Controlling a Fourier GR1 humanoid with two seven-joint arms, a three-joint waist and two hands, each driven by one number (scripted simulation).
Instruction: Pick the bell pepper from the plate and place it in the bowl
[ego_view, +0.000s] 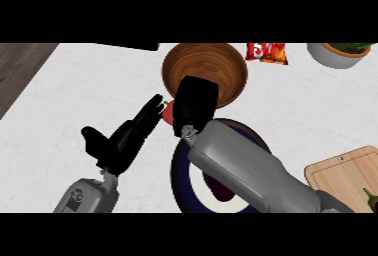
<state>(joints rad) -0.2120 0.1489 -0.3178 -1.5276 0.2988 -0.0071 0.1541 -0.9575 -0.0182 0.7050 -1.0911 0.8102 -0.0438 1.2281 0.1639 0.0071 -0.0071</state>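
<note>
The right hand (193, 102) hangs over the near rim of the wooden bowl (204, 67), its fingers curled round the red bell pepper (168, 112), of which only a sliver shows at the hand's left edge; the pepper sits just short of the bowl, above the far edge of the dark-rimmed plate (180, 175); the left hand (127, 136) stands left of the bowl, fingers straight, tips near the pepper; a red snack packet (266, 52) lies right of the bowl; a cutting board (345, 175) lies well right of it.

a kitchen: pale counter (88, 70), wooden bowl (214, 62) beyond the right hand (193, 102), cutting board (343, 172) to its right.
</note>
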